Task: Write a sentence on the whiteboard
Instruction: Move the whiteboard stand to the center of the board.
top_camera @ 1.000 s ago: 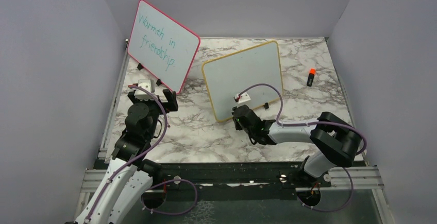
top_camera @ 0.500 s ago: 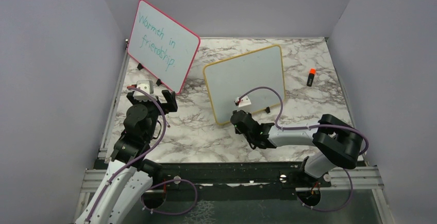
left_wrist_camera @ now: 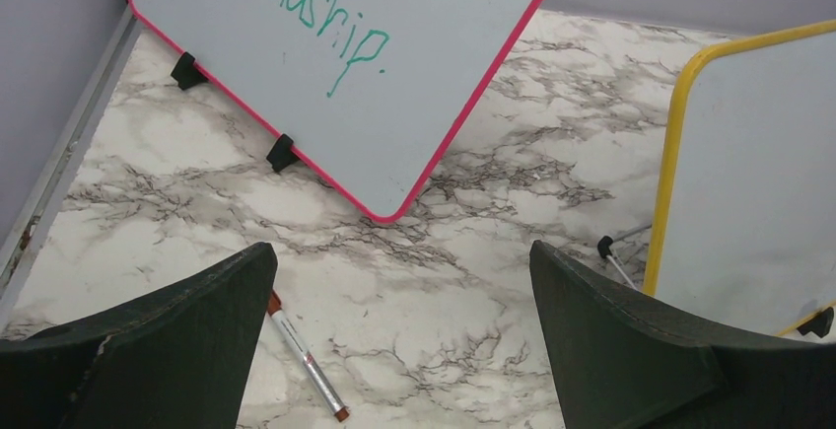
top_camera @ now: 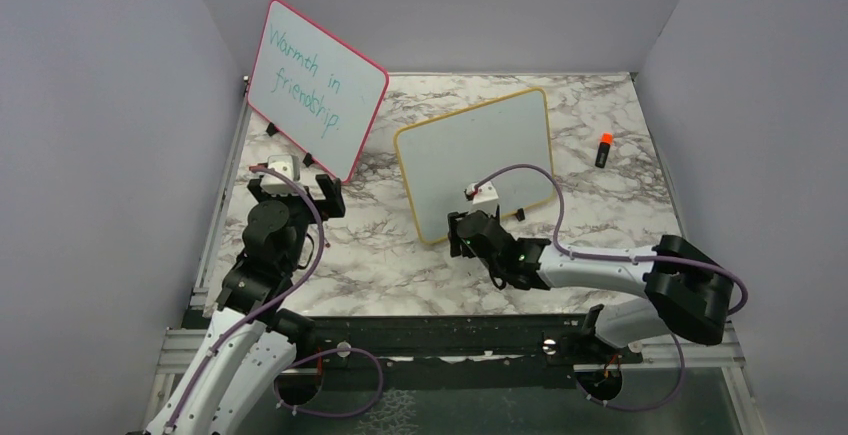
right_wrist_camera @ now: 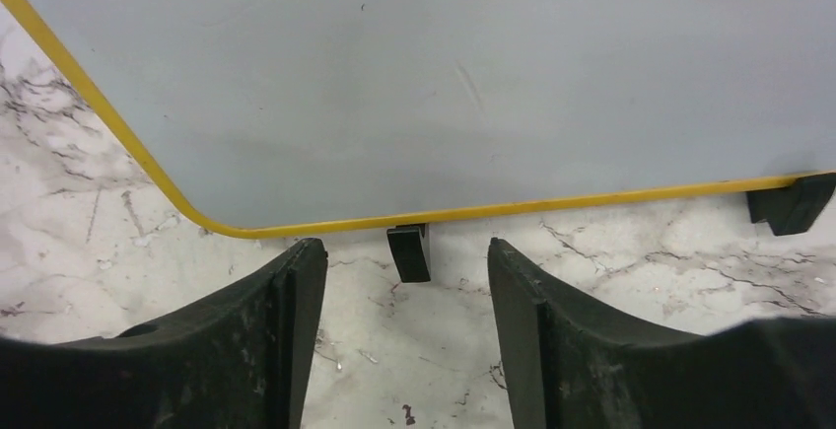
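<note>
Marble table fills the overhead view, walled in grey on three sides. Two boards stand on it, each propped on small black feet so its face leans back and up toward the arms. The pink board with teal writing is at upper left. The whiteboard, yellow-framed, sits at centre just right of it, and its face is blank. I'd say the tilt is there to give a pen a reachable surface.

The right gripper sits low at the whiteboard's lower left corner, close to the frame. Its own camera shows what the overhead can't: the jaws are parted with nothing between them, and one foot under the yellow edge lies just beyond the gap. With no pen in it, this looks like work on the board's position, not writing.

The left gripper hangs near the pink board's lower edge, jaws spread wide and empty.

Only the overhead shows the orange-capped marker at right, well apart from both grippers. Only the left wrist view shows a pen lying on the marble just beside one finger. It also shows a thin dark-tipped stick by the yellow frame; I can't tell what that is.
</note>
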Robot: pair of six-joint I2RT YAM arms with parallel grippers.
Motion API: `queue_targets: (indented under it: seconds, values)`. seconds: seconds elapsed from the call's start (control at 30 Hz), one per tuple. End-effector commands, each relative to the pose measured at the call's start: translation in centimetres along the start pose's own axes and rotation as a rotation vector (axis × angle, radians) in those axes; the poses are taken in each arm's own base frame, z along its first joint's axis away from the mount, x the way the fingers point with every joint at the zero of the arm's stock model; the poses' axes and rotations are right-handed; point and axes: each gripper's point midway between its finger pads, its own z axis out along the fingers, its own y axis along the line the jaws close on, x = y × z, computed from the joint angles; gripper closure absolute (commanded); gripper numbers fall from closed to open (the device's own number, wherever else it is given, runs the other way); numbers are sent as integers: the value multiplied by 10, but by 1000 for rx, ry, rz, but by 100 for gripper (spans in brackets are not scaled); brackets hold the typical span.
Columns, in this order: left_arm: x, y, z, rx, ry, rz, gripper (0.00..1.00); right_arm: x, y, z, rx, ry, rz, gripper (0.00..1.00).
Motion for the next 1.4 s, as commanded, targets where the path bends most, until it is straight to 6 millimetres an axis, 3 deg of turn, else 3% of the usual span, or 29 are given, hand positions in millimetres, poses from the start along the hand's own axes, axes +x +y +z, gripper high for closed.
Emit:
queue_targets:
  seconds: [0.0,0.17,0.33,0.43,0.73,1.0,1.37]
  values:
    - [-2,2,1,-25,6,-16,1,-15,-12,-18,28,-28,-12,32]
    - [10,2,10,-54,74,-32,1,-29,-36,-40,87,-73,-28,15]
    - [37,4,28,-114,213,-39,1,-46,-56,-58,139,-124,-50,4]
    - [54,9,36,-162,286,-89,1,-53,-66,-67,163,-158,-47,2]
    - [128,57,46,-381,590,-334,1,-70,-89,-86,217,-245,-80,2]
    - [160,84,46,-565,755,-357,1,-75,-97,-93,225,-296,-78,2]
    - [187,96,59,-648,867,-331,6,-83,-104,-93,285,-345,-69,0]
